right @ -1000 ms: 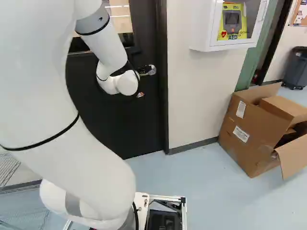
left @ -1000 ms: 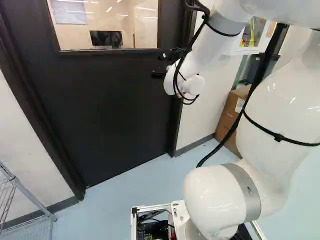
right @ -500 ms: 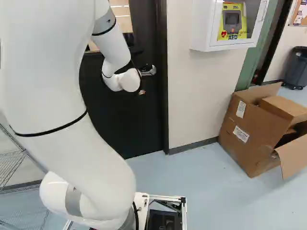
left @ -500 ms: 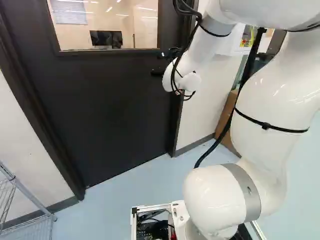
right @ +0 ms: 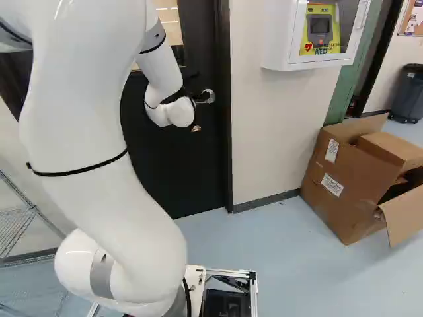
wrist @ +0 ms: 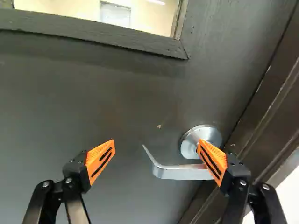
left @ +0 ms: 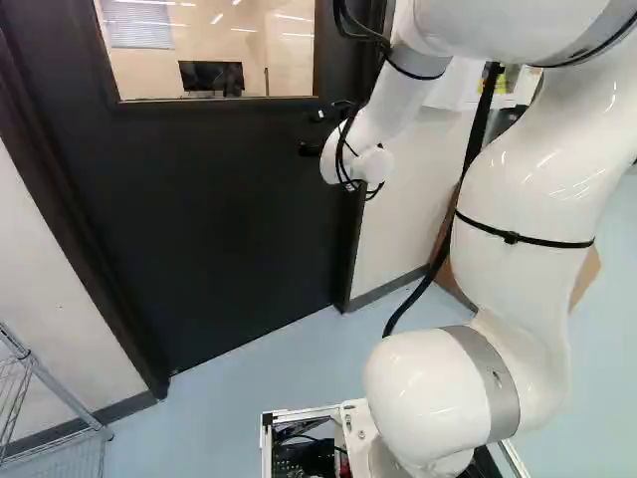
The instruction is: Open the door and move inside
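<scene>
- Gripper (left: 315, 132) released: its two fingers stand wide apart, orange pads (wrist: 100, 161) facing each other, with nothing grasped.
- Door (left: 229, 209) closed in its dark frame (left: 351, 249), its bottom edge along the floor (left: 259, 373).
- Lever handle (wrist: 180, 172) near the door's latch-side edge, below the lower corner of the window (left: 209, 55); the lever runs from its round plate toward the middle of the door.
- In the wrist view, the finger nearer the latch-side edge overlaps the plate and one end of the lever; the free end shows between the fingers. Whether that finger touches the handle, I cannot tell.
- White arm (left: 528, 189) rising at the right of the left base view, wrist in front of the door's latch side.
- Beyond that edge, a white cabinet (right: 277, 39) on the wall; an open cardboard box (right: 344, 191) on the floor.
- Wire shelf (left: 55, 388) at the left of the left base view.
</scene>
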`<state>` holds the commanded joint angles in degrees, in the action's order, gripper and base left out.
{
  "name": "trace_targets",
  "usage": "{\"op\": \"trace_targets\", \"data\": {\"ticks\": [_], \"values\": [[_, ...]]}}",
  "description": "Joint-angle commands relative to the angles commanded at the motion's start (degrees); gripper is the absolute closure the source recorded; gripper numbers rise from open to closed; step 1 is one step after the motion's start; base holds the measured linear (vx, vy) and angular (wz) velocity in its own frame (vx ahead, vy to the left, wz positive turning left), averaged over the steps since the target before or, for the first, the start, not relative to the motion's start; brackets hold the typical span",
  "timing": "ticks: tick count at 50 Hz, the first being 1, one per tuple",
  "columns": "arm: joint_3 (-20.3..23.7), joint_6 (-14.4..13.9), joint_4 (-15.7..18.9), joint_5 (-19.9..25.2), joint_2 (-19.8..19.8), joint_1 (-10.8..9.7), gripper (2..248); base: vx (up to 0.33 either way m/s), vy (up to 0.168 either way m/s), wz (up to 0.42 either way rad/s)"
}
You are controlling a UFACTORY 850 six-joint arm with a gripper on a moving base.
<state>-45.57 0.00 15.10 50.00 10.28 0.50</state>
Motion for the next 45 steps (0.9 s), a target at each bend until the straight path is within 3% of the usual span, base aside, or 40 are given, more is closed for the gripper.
{"op": "trace_targets", "data": {"ticks": [45], "values": [[0.8,0.0,0.0,0.0,4.6,0.3,3,0.000,0.000,0.000]]}}
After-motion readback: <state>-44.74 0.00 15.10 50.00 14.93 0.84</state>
